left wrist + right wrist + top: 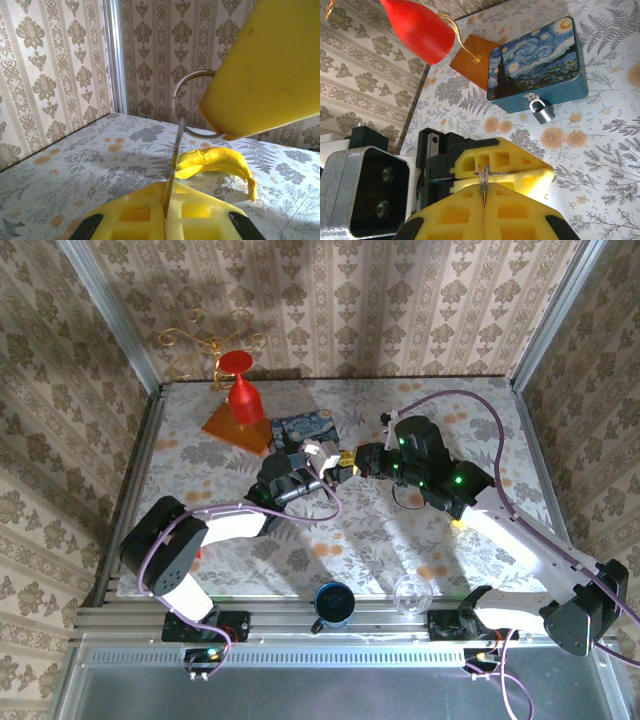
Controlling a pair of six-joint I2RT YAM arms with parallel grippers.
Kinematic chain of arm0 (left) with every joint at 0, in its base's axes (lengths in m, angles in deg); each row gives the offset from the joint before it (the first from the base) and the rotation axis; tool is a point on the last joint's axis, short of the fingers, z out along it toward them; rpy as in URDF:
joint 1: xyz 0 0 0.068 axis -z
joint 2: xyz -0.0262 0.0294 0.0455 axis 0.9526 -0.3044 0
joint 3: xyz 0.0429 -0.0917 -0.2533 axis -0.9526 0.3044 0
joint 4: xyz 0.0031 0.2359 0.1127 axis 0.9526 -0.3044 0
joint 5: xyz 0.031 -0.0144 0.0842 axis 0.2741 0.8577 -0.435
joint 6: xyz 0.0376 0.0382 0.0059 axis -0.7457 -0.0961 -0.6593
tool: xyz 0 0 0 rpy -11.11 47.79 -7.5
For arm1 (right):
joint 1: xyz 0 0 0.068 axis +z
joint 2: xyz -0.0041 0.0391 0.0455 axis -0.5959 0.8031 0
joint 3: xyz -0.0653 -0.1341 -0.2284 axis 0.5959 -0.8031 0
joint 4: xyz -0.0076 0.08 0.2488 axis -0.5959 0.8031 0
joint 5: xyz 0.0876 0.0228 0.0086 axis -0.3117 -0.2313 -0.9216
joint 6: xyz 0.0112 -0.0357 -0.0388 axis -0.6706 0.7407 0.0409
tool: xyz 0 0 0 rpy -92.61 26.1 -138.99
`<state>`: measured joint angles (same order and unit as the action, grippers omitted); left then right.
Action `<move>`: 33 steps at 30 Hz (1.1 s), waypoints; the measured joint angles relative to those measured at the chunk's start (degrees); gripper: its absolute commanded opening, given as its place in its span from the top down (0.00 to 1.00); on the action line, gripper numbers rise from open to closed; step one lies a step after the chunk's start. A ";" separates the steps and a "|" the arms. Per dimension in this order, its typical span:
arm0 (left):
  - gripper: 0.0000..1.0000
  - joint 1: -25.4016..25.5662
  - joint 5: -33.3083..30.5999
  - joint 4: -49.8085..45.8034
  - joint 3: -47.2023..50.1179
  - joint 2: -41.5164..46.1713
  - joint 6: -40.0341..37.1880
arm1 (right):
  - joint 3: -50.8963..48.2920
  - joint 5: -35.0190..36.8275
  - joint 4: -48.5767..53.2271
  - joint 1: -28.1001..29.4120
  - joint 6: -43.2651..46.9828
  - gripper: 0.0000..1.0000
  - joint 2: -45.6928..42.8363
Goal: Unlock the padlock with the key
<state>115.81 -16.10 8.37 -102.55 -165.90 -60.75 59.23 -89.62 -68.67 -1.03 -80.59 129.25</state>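
Now left end effector pinches the key, right end effector pinches its ring (both tight); opposing pulls may drop it, far from padlock

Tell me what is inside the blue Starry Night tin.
The contents are covered: the tin has its painted lid closed, and a small silver padlock hangs from the front hasp.

Damask-patterned wallpaper rose behind and on both sides of the floral-printed table, with metal posts at its far corners.
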 measured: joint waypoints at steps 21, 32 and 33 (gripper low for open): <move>0.52 0.31 -0.92 -16.39 0.00 8.63 -5.03 | -0.02 -1.27 -0.22 0.33 1.60 1.00 0.00; 0.46 0.31 -0.63 -14.27 0.00 6.25 -4.48 | -0.02 -1.68 -0.22 0.72 1.73 1.00 0.00; 0.45 0.31 -0.66 -13.77 0.00 6.21 -4.42 | -0.02 -1.68 -0.22 0.72 1.73 1.00 0.00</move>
<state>116.11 -16.75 -5.40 -102.55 -159.69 -65.16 59.21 -91.30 -68.89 -0.30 -78.86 129.25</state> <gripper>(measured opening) 0.545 0.038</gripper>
